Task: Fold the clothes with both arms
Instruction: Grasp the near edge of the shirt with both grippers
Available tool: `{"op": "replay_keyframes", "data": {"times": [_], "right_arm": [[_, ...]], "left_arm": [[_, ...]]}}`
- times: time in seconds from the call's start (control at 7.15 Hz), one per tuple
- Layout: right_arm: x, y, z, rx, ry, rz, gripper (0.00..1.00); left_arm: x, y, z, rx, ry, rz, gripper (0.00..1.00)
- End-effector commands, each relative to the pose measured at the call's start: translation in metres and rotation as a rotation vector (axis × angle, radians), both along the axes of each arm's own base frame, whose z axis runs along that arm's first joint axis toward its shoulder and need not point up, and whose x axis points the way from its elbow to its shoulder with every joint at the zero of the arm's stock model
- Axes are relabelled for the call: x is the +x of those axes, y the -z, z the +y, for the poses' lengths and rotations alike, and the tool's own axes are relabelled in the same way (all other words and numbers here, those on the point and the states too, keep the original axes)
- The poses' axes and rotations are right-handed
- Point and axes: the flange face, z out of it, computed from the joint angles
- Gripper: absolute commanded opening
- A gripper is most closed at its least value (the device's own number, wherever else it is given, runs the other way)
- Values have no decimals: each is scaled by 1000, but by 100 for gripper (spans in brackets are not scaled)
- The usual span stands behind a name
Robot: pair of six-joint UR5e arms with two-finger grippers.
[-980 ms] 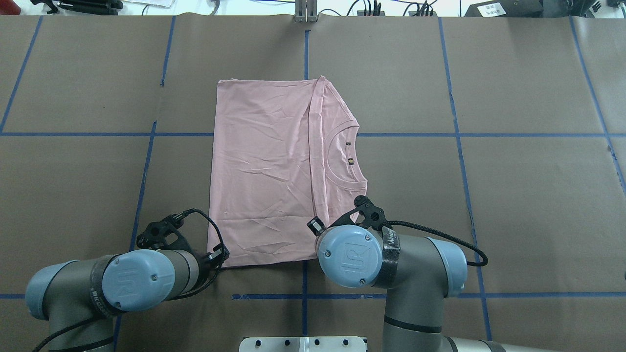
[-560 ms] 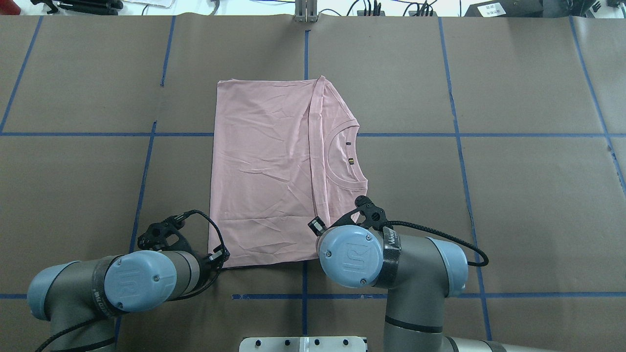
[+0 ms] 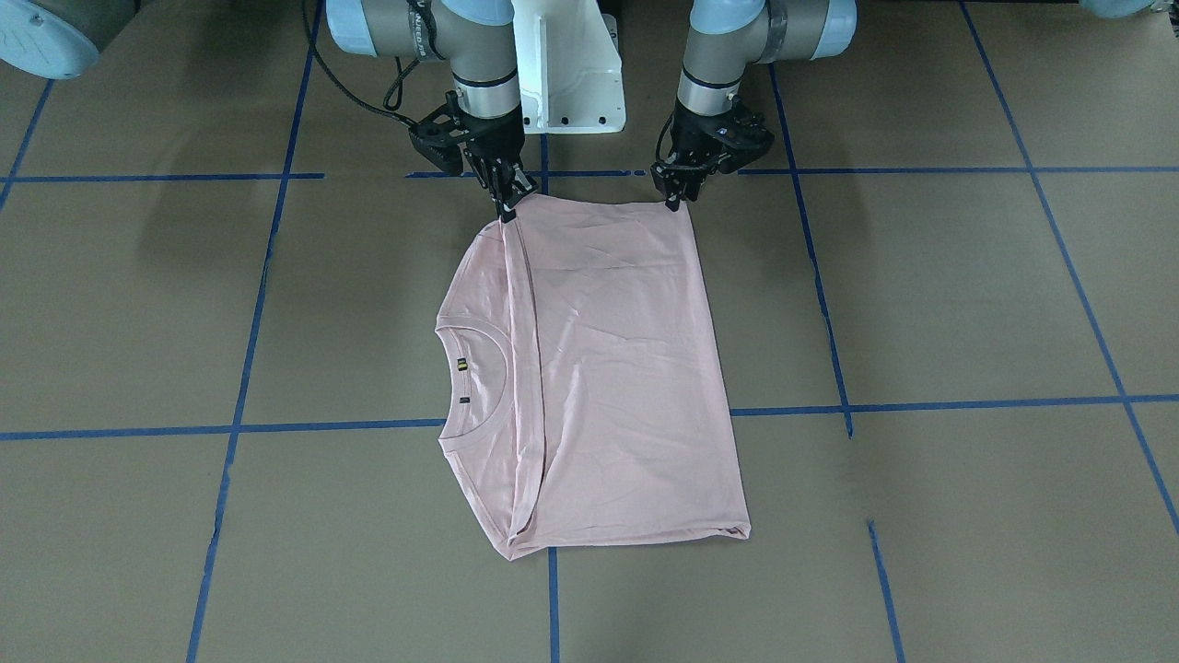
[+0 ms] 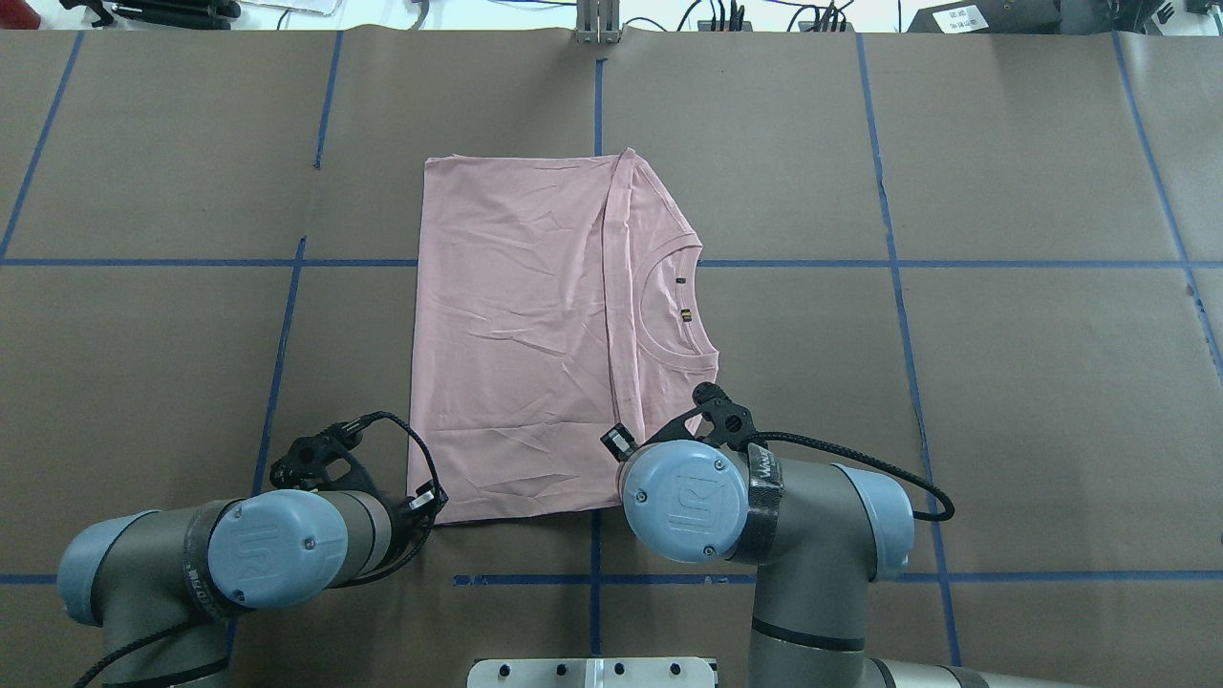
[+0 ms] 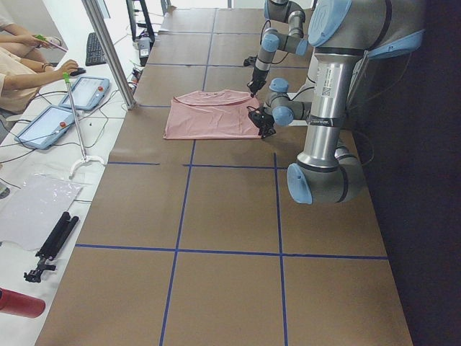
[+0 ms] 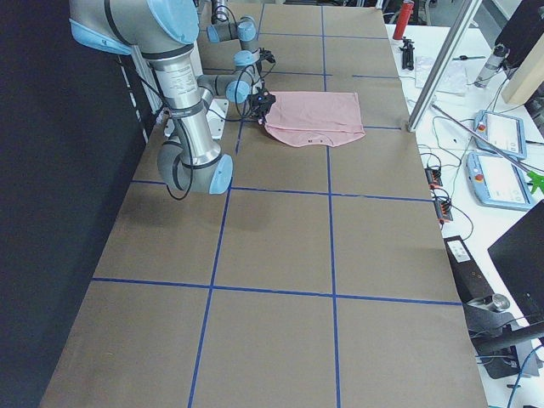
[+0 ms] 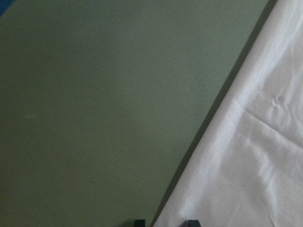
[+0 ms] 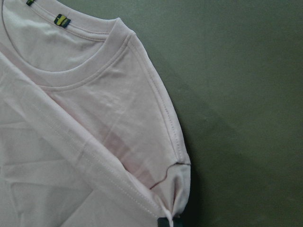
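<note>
"Grippers first: what is each one doing?"

"Well, the black two-finger right gripper (image 3: 506, 210) is pinching the near, collar-side corner of the pale pink cotton T-shirt (image 3: 608, 368). Its fingertips (image 8: 164, 221) are clamping a small bunch of cloth. The black two-finger left gripper (image 3: 680, 196) is sitting at the other near corner, and its fingertips (image 7: 140, 222) are standing apart, straddling the cloth's edge."

"And the rest, biggest first?"

"The brown paper-covered table (image 3: 921, 295) is carrying a grid of blue tape lines (image 3: 967, 403). The T-shirt is lying flat mid-table, near the white pedestal base (image 3: 566, 64). One side is lying folded over the body, and the ribbed round collar (image 8: 106, 54) is pointing toward the robot's right. Inside it, a small dark-and-yellow neck label (image 8: 61, 20) is showing."
</note>
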Motion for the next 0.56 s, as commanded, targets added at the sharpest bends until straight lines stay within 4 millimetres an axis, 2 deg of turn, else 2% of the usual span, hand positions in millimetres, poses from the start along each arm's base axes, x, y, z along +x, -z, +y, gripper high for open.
{"op": "replay_keyframes", "data": {"times": [0.0,0.28,0.42], "right_arm": [[0,0,1,-1,2,0,0],[5,2,0,0,-1,-6,0],[9,6,0,-1,-6,-16,0]], "left_arm": [[5,5,-1,1,-1,8,0],[3,19,-1,6,-1,31,0],[-12,38,-1,16,5,73,0]]}}
